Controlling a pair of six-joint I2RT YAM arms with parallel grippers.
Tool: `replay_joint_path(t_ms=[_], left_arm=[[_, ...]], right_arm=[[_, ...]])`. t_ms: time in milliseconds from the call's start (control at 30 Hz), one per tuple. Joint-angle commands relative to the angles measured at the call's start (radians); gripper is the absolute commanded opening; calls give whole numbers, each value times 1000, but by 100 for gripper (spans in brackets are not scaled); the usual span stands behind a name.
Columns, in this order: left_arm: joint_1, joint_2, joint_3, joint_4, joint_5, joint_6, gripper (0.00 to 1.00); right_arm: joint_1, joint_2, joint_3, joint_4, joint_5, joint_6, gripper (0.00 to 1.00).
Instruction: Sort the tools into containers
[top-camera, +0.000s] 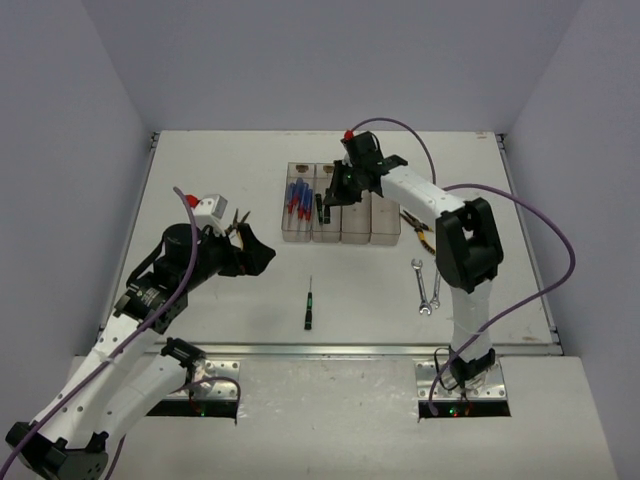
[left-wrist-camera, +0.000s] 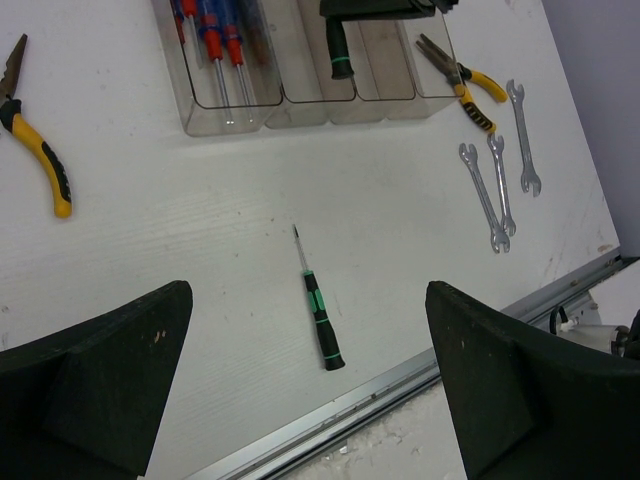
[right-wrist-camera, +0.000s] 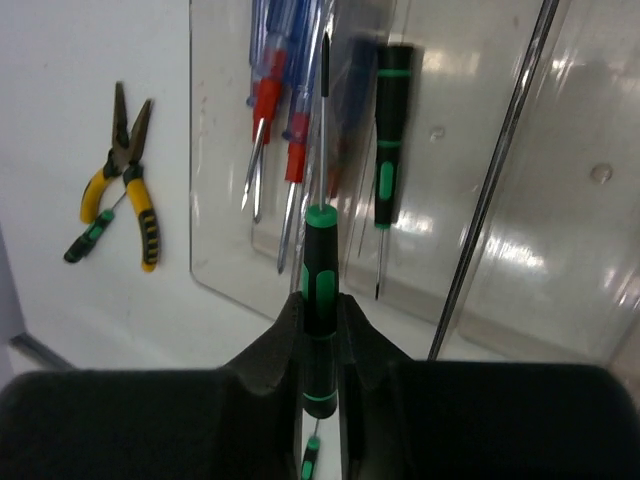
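Right end effector (right-wrist-camera: 320, 305) grips a green-black screwdriver (right-wrist-camera: 320, 250) above the bins (right-wrist-camera: 560, 200); left end effector (top-camera: 252, 250) gapes wide over the bench (top-camera: 200, 180).

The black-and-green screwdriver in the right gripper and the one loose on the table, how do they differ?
Grip: the held screwdriver is clamped by its handle in the right gripper; the loose screwdriver is touched by nothing. Place: the held screwdriver is over the bins; the loose screwdriver lies flat on the table. Both have black handles with green bands.
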Motion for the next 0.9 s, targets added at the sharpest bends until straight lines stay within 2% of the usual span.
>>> replay_joint_path(t_ms=[0, 33, 67, 133, 300, 467, 533, 633, 733, 867], left_arm=[[-4, -10, 0, 37, -2, 4, 100], [-4, -11, 0, 36, -1, 3, 100], [-4, -12, -1, 35, 0, 2, 100], [-4, -11, 0, 37, 4, 4, 100], [-6, -14, 0, 37, 6, 4, 100], [-6, -47, 0, 37, -16, -1, 100], [-4, -52, -1, 37, -16, -2, 100], [-4, -53, 0, 35, -5, 1, 100], [-4, -59, -1, 37, 2, 2, 100], [-4, -86, -1, 35, -3, 1, 100]], right_arm=[[1, 80, 180, -93, 86, 0, 16], [3, 90, 206, -105, 96, -1, 22], [8, 91, 212, -115, 111, -2, 34], [20, 65, 198, -119, 182, -16, 48], [134, -54, 155, -162, 332, -51, 73], [330, -164, -80, -144, 534, 37, 98], [400, -194, -196, -115, 581, 115, 99], [484, -210, -265, -73, 632, 170, 99], [551, -151, -225, -140, 658, 197, 97], [624, -57, -182, -211, 685, 248, 89]])
